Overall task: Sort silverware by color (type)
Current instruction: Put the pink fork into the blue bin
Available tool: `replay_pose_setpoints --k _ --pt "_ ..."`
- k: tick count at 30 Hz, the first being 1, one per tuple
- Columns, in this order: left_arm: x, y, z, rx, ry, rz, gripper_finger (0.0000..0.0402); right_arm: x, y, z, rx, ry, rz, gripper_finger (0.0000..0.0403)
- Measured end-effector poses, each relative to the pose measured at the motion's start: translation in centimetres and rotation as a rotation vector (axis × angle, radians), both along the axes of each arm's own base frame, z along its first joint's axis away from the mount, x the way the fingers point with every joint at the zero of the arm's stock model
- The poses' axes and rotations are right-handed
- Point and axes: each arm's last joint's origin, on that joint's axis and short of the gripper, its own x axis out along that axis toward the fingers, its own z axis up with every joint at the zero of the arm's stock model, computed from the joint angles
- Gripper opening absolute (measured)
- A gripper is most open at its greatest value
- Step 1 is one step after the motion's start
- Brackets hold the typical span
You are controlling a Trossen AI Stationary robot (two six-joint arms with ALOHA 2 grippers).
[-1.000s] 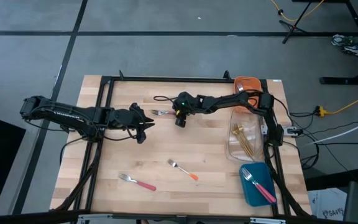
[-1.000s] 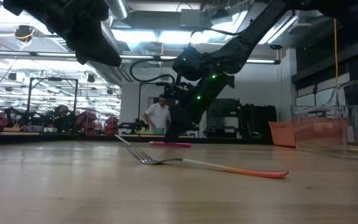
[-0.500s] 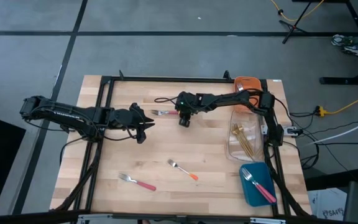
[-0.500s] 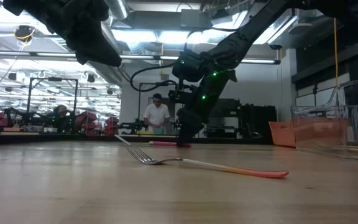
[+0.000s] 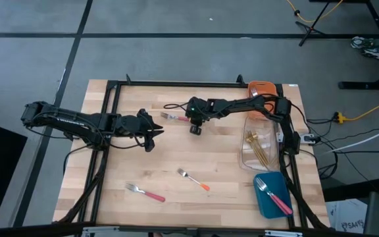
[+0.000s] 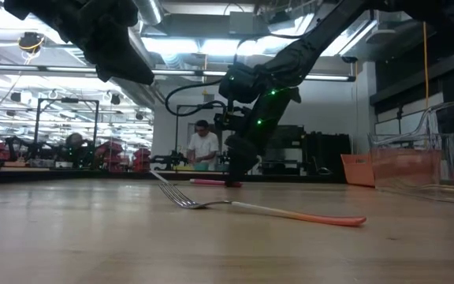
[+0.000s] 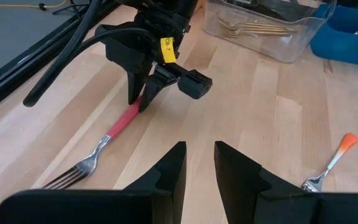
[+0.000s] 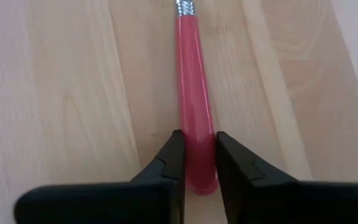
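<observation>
robotics lab | benches of robot arms (image 6: pixel 22 150) behind — bright ceiling strip lights (image 6: pixel 187 47)

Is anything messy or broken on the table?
Nothing looks broken or spilled. Three forks are still loose on the wood: the pink-handled fork in the right gripper, the orange-handled fork and another pink fork near the front.

The right gripper (image 5: pixel 191 120) was lowered onto a small silver-headed, pink-handled fork (image 5: pixel 172 117); the left gripper (image 5: pixel 155 131) was held nearby.
</observation>
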Motion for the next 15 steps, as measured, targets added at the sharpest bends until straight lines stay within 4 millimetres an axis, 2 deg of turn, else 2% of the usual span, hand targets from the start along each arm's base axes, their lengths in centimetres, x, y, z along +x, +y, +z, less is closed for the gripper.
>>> replay_pose_setpoints --k 8,15 --pt "0.0 0.0 0.0 0.001 0.000 -0.001 0.0077 -0.7 0.6 -0.3 0.023 0.095 0.008 0.0045" --pt "0.0 0.0 0.0 0.000 0.001 0.000 0.0077 -1.0 3.8 -0.7 0.052 0.208 0.073 0.0045"
